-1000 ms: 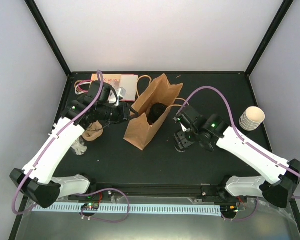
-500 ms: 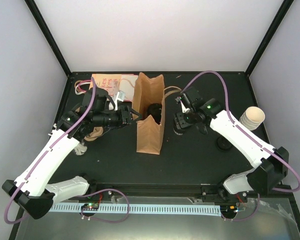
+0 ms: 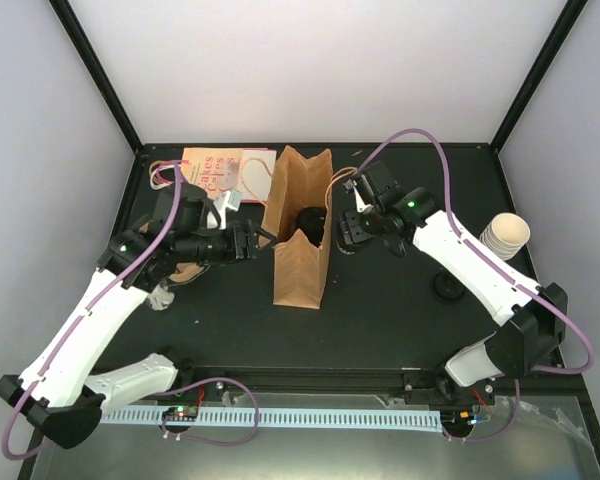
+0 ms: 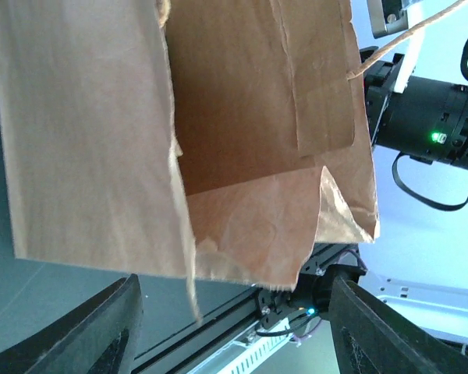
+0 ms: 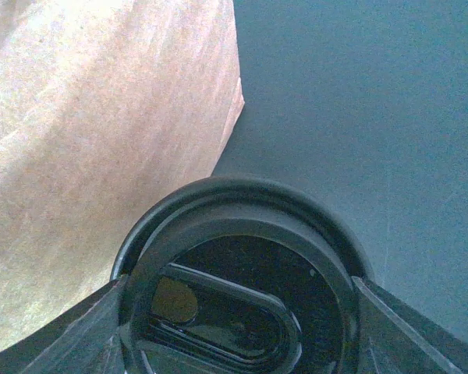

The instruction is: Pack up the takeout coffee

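Right arm [image 3: 460, 265] beside bag [image 3: 302, 265], right fingers [image 5: 437, 351] tight on takeout coffee [image 5: 242, 273]; left fingers [image 4: 86, 335] wide apart, empty.

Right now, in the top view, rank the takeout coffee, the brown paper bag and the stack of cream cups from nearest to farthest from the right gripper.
From the right gripper:
1. The takeout coffee, held in it.
2. The brown paper bag, upright just to its left.
3. The stack of cream cups, far right near the table edge.
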Robot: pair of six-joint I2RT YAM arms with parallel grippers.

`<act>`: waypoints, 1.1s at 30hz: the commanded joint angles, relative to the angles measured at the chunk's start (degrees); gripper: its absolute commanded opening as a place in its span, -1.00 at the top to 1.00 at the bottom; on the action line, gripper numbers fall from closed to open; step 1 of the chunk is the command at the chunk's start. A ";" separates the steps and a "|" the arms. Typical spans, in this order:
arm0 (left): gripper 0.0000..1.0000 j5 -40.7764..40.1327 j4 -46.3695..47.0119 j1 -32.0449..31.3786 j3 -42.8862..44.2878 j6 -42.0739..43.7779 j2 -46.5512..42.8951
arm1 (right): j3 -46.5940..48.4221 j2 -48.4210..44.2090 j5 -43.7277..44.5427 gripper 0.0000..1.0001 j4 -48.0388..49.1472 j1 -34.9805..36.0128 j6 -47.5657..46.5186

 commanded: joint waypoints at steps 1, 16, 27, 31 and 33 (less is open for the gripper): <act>-0.42 -4.46 -6.57 0.90 4.20 4.53 -3.92 | 1.69 -1.08 1.94 -0.28 -1.05 -0.24 -1.05; -0.43 -5.66 -19.25 8.54 37.08 27.06 15.23 | -1.51 -6.95 3.02 -0.28 -3.99 -0.32 -1.60; -0.44 0.65 -13.58 9.89 57.13 53.44 38.82 | -4.15 -11.45 3.13 -0.28 -5.71 -0.27 -1.44; -0.64 4.28 -9.84 9.89 57.21 61.53 41.68 | -4.73 -12.48 3.54 -0.28 -6.70 -0.27 -1.57; -0.66 4.04 -9.53 9.98 58.48 64.19 44.17 | -5.10 -13.02 3.43 -0.28 -6.87 -0.29 -1.51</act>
